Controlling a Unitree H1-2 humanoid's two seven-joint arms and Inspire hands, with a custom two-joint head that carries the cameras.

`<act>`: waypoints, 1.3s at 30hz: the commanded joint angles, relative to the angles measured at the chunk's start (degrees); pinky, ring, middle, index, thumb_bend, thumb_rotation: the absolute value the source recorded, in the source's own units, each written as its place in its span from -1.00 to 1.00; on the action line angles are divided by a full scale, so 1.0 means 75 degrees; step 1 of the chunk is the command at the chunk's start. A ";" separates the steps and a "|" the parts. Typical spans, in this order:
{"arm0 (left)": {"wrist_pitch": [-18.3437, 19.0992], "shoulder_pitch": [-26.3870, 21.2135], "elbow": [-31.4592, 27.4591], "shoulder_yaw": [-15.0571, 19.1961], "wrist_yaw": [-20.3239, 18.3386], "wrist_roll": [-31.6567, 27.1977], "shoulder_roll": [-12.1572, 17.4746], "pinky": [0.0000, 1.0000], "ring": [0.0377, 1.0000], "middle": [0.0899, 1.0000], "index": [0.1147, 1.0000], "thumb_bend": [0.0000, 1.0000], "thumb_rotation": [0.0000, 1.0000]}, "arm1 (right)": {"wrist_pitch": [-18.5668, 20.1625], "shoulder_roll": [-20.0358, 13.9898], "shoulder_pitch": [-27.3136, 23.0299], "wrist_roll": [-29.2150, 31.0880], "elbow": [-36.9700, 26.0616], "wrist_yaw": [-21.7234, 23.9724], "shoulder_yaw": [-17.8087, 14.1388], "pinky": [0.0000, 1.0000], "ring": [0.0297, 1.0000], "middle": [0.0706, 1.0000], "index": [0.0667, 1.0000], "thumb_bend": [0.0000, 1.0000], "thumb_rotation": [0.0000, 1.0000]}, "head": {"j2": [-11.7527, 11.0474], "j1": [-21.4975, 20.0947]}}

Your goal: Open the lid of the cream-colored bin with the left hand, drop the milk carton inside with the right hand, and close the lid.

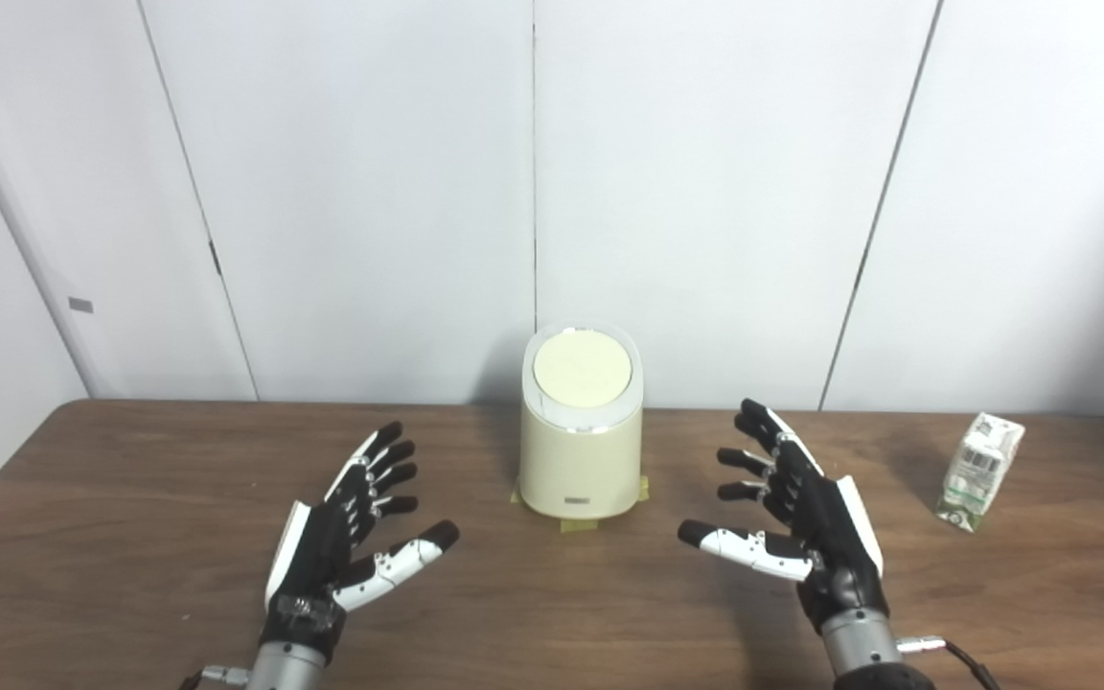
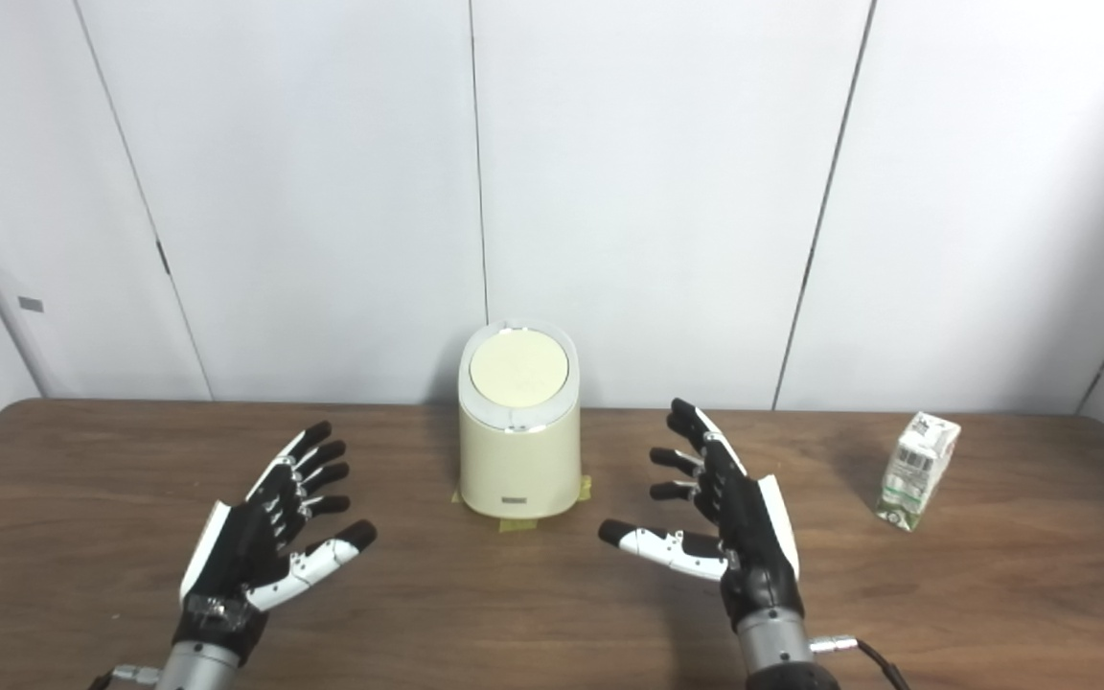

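The left hand (image 1: 341, 537) hovers well above the brown wooden table (image 1: 130, 575), palm turned inward, fingers spread wide and thumb stretched out toward the middle. It holds nothing and touches nothing.

To the right of that hand and a little farther back stands the cream-colored bin (image 1: 579, 431), upright, near the table's far edge and close to the white wall panels (image 1: 370, 192). Its round lid (image 1: 582, 370) lies flat and closed inside a pale rim. Bits of yellowish tape (image 1: 579, 523) stick out from under the bin's base on the tabletop. The bin sits between the two hands, apart from both.

The right hand (image 1: 801, 517) is to the right of the bin, mirroring the other: palm facing inward, fingers fanned apart, thumb pointing toward the centre. It too is empty and touches nothing.

Well to the right of this hand, and slightly farther back, the milk carton (image 1: 979, 471) stands on the table, leaning a bit, white with green print and a barcode-like patch on its side. It is clear of the hand and well apart from the bin.
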 commanded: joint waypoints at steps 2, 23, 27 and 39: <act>-0.0240 -0.0263 -0.0084 -0.0008 -0.0012 -0.0031 0.0052 0.49 0.69 0.75 0.84 0.67 -0.40 | -0.0382 0.0007 -0.0346 0.0155 -0.0038 0.0011 -0.0051 0.28 0.55 0.71 0.87 0.57 -0.75 | 0.0023 0.0009; -0.0179 -0.0280 -0.0211 -0.0032 0.0087 -0.0015 -0.0122 0.59 0.81 0.92 0.99 0.81 -0.30 | -0.0598 -0.0003 -0.0395 0.0245 0.0194 -0.0012 -0.0073 0.31 0.54 0.66 0.91 0.54 -0.77 | -0.0174 -0.0068; -0.0087 -0.0694 -0.0217 -0.0060 0.0384 0.0433 -0.0279 0.64 0.86 0.94 1.00 0.81 -0.26 | -0.0618 -0.0027 -0.0409 0.0253 0.0254 -0.0018 -0.0096 0.32 0.56 0.69 0.91 0.53 -0.75 | -0.0175 -0.0021; 0.1017 -0.2844 0.0769 -0.0255 0.1132 0.1578 -0.0731 0.87 0.99 1.00 1.00 0.80 -0.33 | -0.0737 0.0000 -0.0431 0.0283 0.0368 -0.0033 -0.0103 0.32 0.55 0.71 0.89 0.51 -0.71 | -0.0224 0.0021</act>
